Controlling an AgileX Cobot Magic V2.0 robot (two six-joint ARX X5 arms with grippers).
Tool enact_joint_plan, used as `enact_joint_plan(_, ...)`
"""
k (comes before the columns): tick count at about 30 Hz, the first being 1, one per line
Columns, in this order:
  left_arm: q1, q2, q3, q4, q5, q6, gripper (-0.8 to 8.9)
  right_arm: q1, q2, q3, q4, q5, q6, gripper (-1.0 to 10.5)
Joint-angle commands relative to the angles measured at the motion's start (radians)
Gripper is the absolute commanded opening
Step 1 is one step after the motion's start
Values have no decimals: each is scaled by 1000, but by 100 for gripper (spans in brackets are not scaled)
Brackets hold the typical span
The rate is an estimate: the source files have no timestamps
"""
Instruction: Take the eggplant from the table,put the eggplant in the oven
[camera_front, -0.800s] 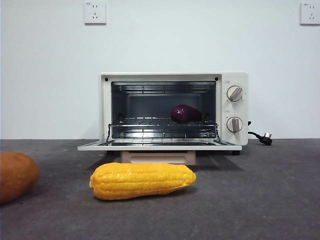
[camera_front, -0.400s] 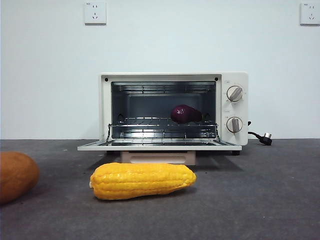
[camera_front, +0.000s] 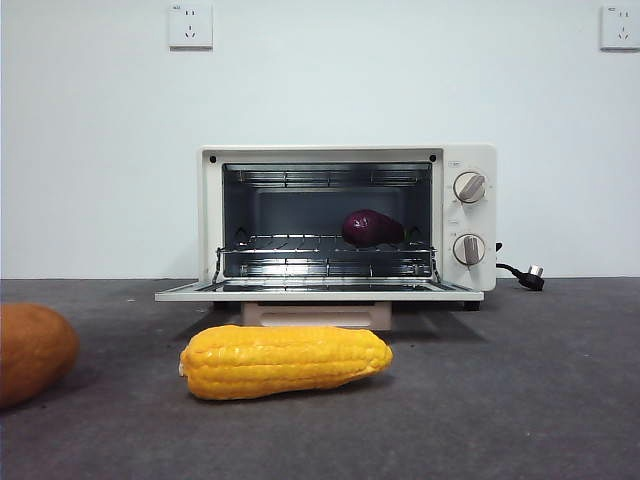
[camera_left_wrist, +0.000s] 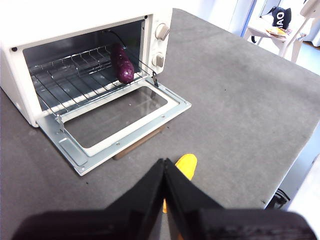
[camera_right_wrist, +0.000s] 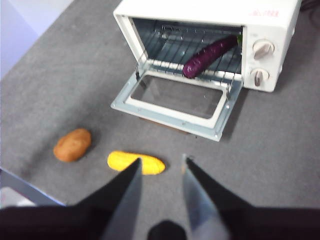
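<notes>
Your left hand (camera_left_wrist: 164, 167) is pinched fully closed w/ nothing in it, hanging above the worktop (camera_left_wrist: 240, 100) in front of the oven (camera_left_wrist: 85, 30). Your right hand (camera_right_wrist: 160, 167) is parted a little, a clear gap between the jaws, also holding nothing, high over the worktop. Neither touches anything. The eggplant (camera_front: 372, 228) is well apart from both hands: it lies inside the oven on the wire rack (camera_front: 300, 243), toward the knob side, stem end at the back. Oven door (camera_front: 318, 292) is folded down flat & open. The corn cob (camera_front: 286, 361) lies on the worktop just in front of the door, btw. hands & oven. An orange-brown vegetable (camera_front: 33, 350) sits off to the side of the corn.
</notes>
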Motion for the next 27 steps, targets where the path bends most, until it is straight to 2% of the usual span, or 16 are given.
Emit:
enact_joint_plan(1,-2,22,-6,16,1,-4,-6,1,-14,3,-19,1,-33,-11)
enact_joint_plan(19,-2,225,-6,211,0,-8,-6,1,-165,3,-163,2,-26,-11)
enact_joint_plan(27,16,386,-6,335,0,-17,-6,1,-244,3,-164,2,13,-11)
